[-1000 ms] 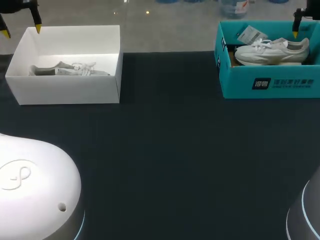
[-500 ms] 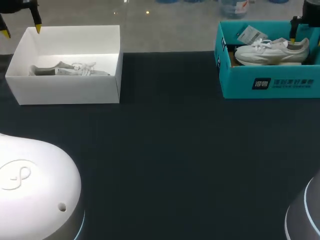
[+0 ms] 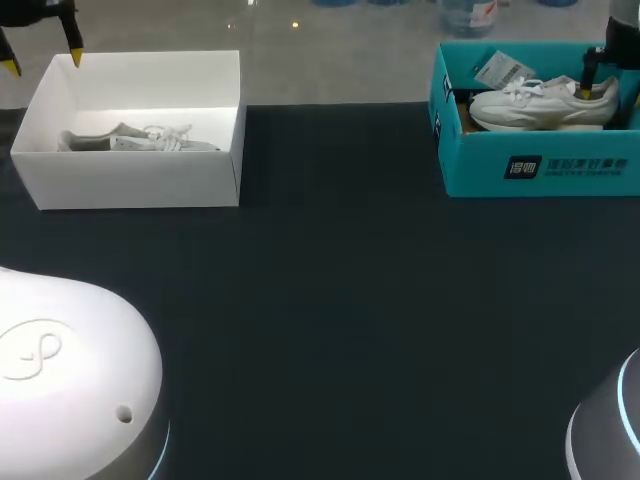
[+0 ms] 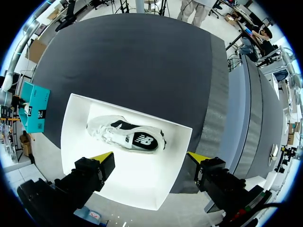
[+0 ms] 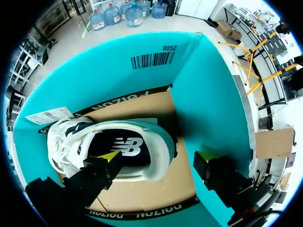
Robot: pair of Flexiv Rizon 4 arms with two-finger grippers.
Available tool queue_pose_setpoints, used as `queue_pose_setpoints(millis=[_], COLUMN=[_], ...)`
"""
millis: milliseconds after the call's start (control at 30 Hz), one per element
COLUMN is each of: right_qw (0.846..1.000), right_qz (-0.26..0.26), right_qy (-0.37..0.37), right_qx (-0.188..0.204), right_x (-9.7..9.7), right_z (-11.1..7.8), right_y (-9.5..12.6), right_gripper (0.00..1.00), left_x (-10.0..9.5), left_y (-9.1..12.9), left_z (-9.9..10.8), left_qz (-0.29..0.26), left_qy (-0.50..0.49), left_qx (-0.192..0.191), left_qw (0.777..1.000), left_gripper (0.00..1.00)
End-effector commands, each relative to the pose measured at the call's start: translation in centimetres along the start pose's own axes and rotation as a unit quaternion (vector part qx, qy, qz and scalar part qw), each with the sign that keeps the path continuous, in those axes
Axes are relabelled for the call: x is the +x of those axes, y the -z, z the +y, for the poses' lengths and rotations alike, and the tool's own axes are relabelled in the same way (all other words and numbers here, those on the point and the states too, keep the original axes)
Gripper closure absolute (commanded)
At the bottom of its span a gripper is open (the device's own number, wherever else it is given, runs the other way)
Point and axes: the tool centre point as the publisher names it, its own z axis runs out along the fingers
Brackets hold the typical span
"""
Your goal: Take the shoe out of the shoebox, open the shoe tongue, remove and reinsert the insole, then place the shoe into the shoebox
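Note:
A teal shoebox stands at the table's far right with a white shoe upright inside. My right gripper is lowered into the box at the shoe's heel. In the right wrist view my right gripper is open: one yellow tip lies over the shoe at its dark insole, the other over the teal box wall beyond the heel. A white box at the far left holds a second white shoe. My left gripper hangs open above its back corner, well above that shoe.
A paper tag lies by the shoe's toe against the teal box wall. Between the two boxes stretches the dark table top. My arms' white bases fill the near corners.
My right gripper has come down into the teal box toward the shoe's heel. My left gripper and both shoes have stayed where they were.

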Motion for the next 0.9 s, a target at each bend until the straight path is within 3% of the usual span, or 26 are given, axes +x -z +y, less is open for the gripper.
queue_pose_setpoints(millis=[33,300,500,567,800,833,900], right_qw=[0.999,0.999,0.998,0.998,0.995,0.995,0.994], right_qz=[0.007,0.002,0.003,0.000,-0.028,-0.031,-0.038], right_qy=[0.003,-0.004,-0.008,-0.008,-0.044,-0.050,-0.057], right_qx=[0.039,0.054,0.064,0.067,0.080,0.081,0.084], right_x=[-0.3,-0.1,0.6,0.7,0.3,0.2,0.0], right_z=[2.2,2.0,1.2,1.1,0.9,0.9,0.8], right_y=[-1.8,-3.3,-3.4,-3.5,-3.8,-3.7,-3.6], right_gripper=[0.00,0.01,0.27,0.50,0.88,0.98,1.00], left_x=[0.0,0.0,0.0,0.0,0.0,0.0,0.0], left_y=[0.1,0.1,0.1,0.1,0.1,0.1,0.1], left_z=[0.0,0.0,0.0,0.0,0.0,0.0,0.0], left_qz=[0.002,0.002,0.002,0.002,0.002,0.002,0.002], left_qy=[0.000,0.000,0.000,0.000,0.000,0.000,0.000], left_qx=[0.000,0.000,0.000,0.000,0.000,0.000,0.000], left_qw=[1.000,1.000,1.000,1.000,1.000,1.000,1.000], left_gripper=[0.00,0.00,0.00,0.00,0.00,0.00,0.00])
